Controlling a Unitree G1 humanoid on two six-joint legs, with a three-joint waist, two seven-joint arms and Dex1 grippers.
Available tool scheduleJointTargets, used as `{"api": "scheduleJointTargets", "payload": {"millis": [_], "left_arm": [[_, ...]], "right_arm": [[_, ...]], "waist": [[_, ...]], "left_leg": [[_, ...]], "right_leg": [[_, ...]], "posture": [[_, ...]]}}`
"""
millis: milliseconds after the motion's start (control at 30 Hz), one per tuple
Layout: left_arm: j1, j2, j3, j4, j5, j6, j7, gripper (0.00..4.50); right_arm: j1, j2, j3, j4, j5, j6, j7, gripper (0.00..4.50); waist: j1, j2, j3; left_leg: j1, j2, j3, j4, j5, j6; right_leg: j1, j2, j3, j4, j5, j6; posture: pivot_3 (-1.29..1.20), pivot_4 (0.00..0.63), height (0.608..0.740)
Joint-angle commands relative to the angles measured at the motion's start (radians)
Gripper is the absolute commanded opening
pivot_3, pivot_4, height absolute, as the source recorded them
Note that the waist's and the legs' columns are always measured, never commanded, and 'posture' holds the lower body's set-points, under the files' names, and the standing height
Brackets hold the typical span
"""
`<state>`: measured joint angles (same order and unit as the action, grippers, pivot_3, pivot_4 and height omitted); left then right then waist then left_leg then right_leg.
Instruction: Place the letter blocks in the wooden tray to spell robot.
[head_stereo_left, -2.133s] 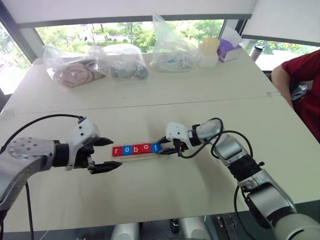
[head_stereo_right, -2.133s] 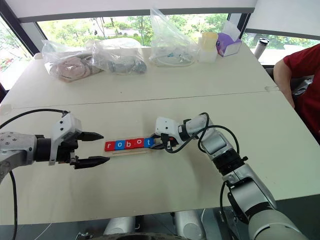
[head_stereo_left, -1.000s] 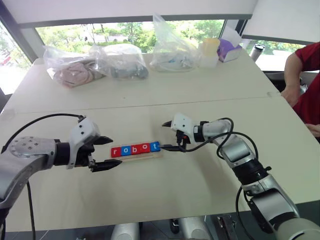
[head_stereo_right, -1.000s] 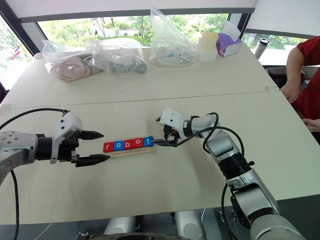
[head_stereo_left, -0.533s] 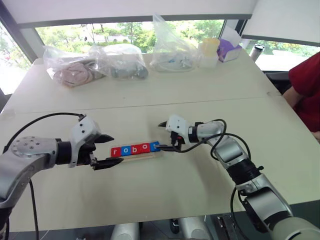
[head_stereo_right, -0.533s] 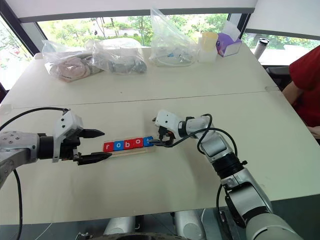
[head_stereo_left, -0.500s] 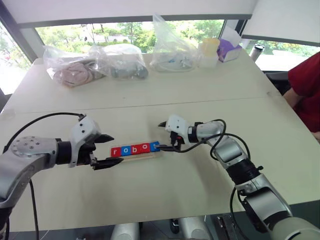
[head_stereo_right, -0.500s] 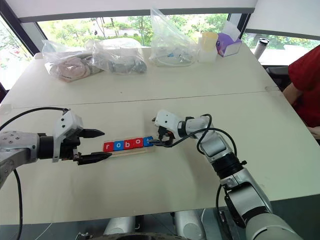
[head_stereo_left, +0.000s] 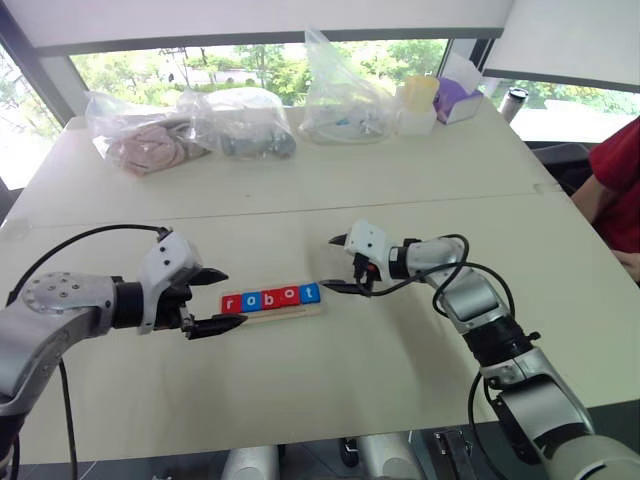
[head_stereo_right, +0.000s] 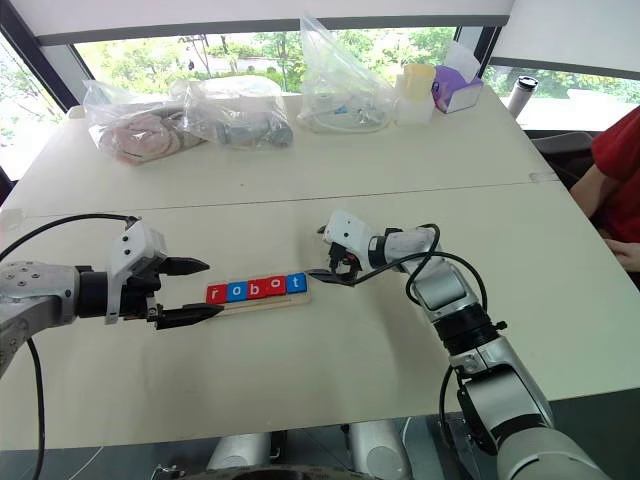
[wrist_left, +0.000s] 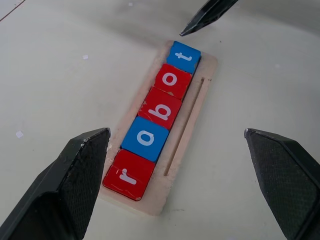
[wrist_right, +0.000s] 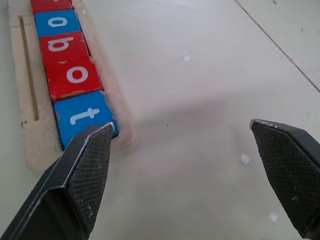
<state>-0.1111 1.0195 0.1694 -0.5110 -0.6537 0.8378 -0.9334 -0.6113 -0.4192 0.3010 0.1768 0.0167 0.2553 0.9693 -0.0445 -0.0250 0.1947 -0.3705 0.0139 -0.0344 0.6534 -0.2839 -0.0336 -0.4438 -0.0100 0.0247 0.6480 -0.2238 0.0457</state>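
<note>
Five letter blocks sit in one row in the wooden tray, reading r, o, b, o, t: red r, blue o, red b, red o, blue t. Blocks touch edge to edge and hug one long side of the tray; a thin groove runs along the bare strip beside them.

The tray lies on the tabletop in its near half, roughly mid-width, well apart from the front edge and from the plastic bags at the far edge. A person's sleeve shows at the right edge.

Left gripper hovers just beside the r end of the tray, jaws spread wide, holding nothing. Right gripper sits just off the t end, jaws also spread wide and empty; one finger is near the t block's corner, touching or not I cannot tell.

Handling, judged: blocks look small, flat, rigid and light, with a glossy painted face, so probably slippery from above. Red ones show chipped edges, cosmetic only. Packed this tight, no side faces are free except at the row's two ends; take a block by two opposite edges, and only after sliding it clear. The tray looks like thin light wood, stiff, and likely to skid on the smooth top if nudged at an end. Grip it across its short width.

Word looks spelled, so the task seems done.
</note>
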Motion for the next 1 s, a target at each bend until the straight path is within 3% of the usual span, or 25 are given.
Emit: {"api": "scheduleJointTargets", "payload": {"millis": [33,467,700,767,833,900,1000], "left_arm": [[-0.011,-0.003,-0.002,-0.013,0.002,-0.009,0.002,4.50],[-0.009,-0.005,0.009,-0.013,0.002,-0.004,0.009,4.50],[0.082,0.013,0.083,0.010,0.010,-0.009,-0.001,4.50],[0.148,0.025,0.126,0.011,0.035,-0.028,-0.010,4.50],[0.308,0.014,0.318,-0.030,-0.009,0.052,-0.050,4.50],[0.407,-0.008,0.424,-0.067,-0.031,0.084,-0.058,4.50],[0.474,-0.039,0.458,-0.094,-0.025,0.081,-0.037,4.50]], "right_arm": [[0.001,0.003,0.007,-0.045,0.001,-0.007,0.002,4.48],[-0.016,0.030,0.029,-0.003,-0.026,-0.043,-0.014,4.48],[-0.019,-0.061,-0.032,-0.066,-0.023,-0.033,-0.017,4.48],[0.006,-0.100,-0.058,-0.134,0.007,0.013,0.003,4.48],[0.164,-0.238,-0.151,-0.420,0.214,0.242,0.131,4.48],[0.262,-0.312,-0.201,-0.591,0.337,0.396,0.164,4.48],[0.321,-0.354,-0.226,-0.689,0.420,0.507,0.144,4.48]], "waist": [[0.001,0.000,0.000],[0.000,0.000,0.000],[0.000,0.000,0.000],[0.000,0.000,0.000],[0.003,0.000,0.000],[0.010,0.000,0.000],[0.009,0.000,0.000]], "left_leg": [[0.000,0.000,0.000,0.000,0.000,0.000],[0.000,0.000,0.000,0.000,0.000,0.000],[0.000,0.000,0.000,0.000,0.000,0.000],[0.000,0.000,0.000,0.000,0.000,0.000],[-0.001,0.000,0.000,-0.001,0.000,0.000],[-0.001,0.002,-0.002,-0.004,-0.001,0.002],[0.000,0.002,-0.002,-0.003,-0.002,0.004]], "right_leg": [[0.000,0.000,0.000,0.000,0.000,0.000],[0.000,0.000,0.000,0.000,0.000,0.000],[0.000,0.000,0.000,0.000,0.000,0.000],[0.000,0.000,0.000,0.000,0.000,0.000],[-0.001,0.000,0.000,0.000,0.000,0.000],[0.000,-0.002,-0.001,-0.001,-0.003,0.001],[0.000,-0.001,-0.001,-0.001,-0.005,0.001]], "posture": [[0.00,0.150,0.740],[0.00,0.150,0.740],[0.00,0.150,0.740],[0.00,0.150,0.740],[0.00,0.150,0.740],[0.00,0.150,0.740],[0.00,0.150,0.740]]}}
